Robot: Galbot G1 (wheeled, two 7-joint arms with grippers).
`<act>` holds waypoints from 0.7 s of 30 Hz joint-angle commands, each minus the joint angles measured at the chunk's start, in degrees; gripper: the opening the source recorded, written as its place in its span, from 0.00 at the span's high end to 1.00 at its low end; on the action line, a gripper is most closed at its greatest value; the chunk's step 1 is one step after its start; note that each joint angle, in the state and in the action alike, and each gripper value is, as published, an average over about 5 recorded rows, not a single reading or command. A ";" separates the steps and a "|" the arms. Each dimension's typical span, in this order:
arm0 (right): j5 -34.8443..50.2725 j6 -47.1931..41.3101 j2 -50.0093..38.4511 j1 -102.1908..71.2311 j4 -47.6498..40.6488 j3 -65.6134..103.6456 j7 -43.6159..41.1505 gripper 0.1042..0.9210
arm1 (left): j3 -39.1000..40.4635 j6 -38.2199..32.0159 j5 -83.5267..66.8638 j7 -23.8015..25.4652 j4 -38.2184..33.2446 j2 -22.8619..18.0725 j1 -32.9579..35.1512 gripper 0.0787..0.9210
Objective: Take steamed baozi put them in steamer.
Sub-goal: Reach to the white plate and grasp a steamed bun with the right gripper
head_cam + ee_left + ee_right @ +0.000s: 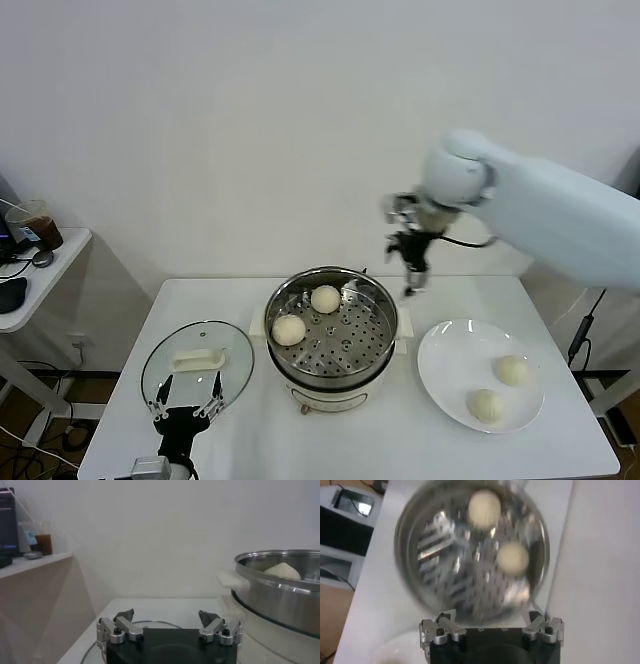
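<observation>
**Two baozi in the steamer, two on the plate**

At the far left I see a small side table [45, 250] carrying a cup of dark drink [35, 226]. On the white table [250, 440], my left gripper [186, 408] sits low at the near edge, fingers spread and holding nothing, right over the glass lid [197, 362] that lies flat with its white handle up. Just beside the lid stands the steamer [333, 335] on its cream base. Two steamed baozi [289, 330] rest on its perforated floor, one at the left side and one [325, 299] toward the back; they sit near each other but apart. My right gripper [411, 262] hangs in the air above the steamer's back right rim, pointing down; in the right wrist view its fingers [442, 629] stand apart with nothing between them. Further right, the white plate [450, 360] holds the other two baozi [512, 370], [486, 405], close together on its right half.
</observation>
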 commanded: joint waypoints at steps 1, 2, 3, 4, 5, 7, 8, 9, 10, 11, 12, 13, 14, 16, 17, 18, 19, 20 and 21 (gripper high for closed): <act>-6.78 11.66 -21.64 -22.50 7.04 12.93 -0.17 0.12 | 0.09 0.13 -0.28 0.04 -0.06 0.16 0.92 0.12; -7.08 13.69 -21.62 -24.79 6.10 14.26 -0.09 0.12 | 0.10 0.11 -0.24 0.04 -0.04 0.21 1.14 0.12; -7.71 15.28 -21.49 -26.92 5.20 15.62 -0.08 0.12 | 0.08 0.10 -0.17 0.03 0.04 0.20 1.33 0.12; -8.54 16.61 -21.30 -29.24 4.27 17.08 -0.10 0.12 | 0.03 0.08 -0.08 0.01 0.18 0.16 1.46 0.12; -9.50 17.03 -21.14 -30.78 3.72 17.99 -0.18 0.12 | -0.04 0.07 0.02 -0.01 0.34 0.11 1.53 0.12; -11.82 16.83 -20.62 -33.33 2.92 19.12 -0.30 0.12 | -0.18 0.06 0.20 -0.03 0.60 0.03 1.74 0.12; -12.78 16.82 -20.21 -34.21 2.61 19.43 -0.34 0.12 | -0.22 0.06 0.25 -0.02 0.67 0.04 1.85 0.12; -13.54 16.60 -19.75 -34.90 2.36 19.62 -0.33 0.12 | -0.26 0.06 0.29 -0.01 0.73 0.04 1.96 0.12; -14.16 16.33 -19.22 -35.46 2.18 19.76 -0.28 0.12 | -0.28 0.06 0.36 0.00 0.80 0.04 2.05 0.12; -14.34 16.02 -18.63 -35.86 2.03 19.80 -0.21 0.12 | -0.30 0.06 0.44 0.01 0.92 0.04 2.08 0.12; -14.25 15.71 -18.03 -36.10 1.88 19.72 -0.15 0.12 | -0.32 0.07 0.55 0.02 1.07 0.01 2.06 0.12; -13.78 15.27 -17.47 -36.29 1.73 19.56 -0.10 0.12 | -0.33 0.07 0.67 0.03 1.28 -0.03 2.00 0.12; -13.25 14.95 -16.88 -36.40 1.48 19.34 -0.07 0.12 | -0.33 0.08 0.76 0.03 1.48 -0.06 1.91 0.12; -12.44 14.44 -15.70 -36.43 0.74 18.90 -0.04 0.12 | -0.37 0.11 0.83 0.06 1.93 -0.10 1.72 0.12; -12.20 14.21 -15.10 -36.39 0.22 18.73 -0.02 0.12 | -0.40 0.16 0.79 0.10 2.10 -0.09 1.65 0.12; -12.29 14.06 -14.42 -36.30 -0.39 18.58 0.05 0.12 | -0.45 0.20 0.73 0.15 2.22 -0.08 1.59 0.12; -12.43 13.95 -13.81 -36.20 -0.98 18.46 0.13 0.12 | -0.51 0.24 0.66 0.21 2.33 -0.06 1.53 0.12; -12.55 13.79 -13.15 -36.10 -1.61 18.33 0.32 0.12 | -0.58 0.29 0.59 0.27 2.41 -0.05 1.44 0.12; -12.64 13.65 -12.54 -36.00 -2.18 18.21 0.51 0.12 | -0.64 0.34 0.55 0.32 2.47 -0.05 1.35 0.12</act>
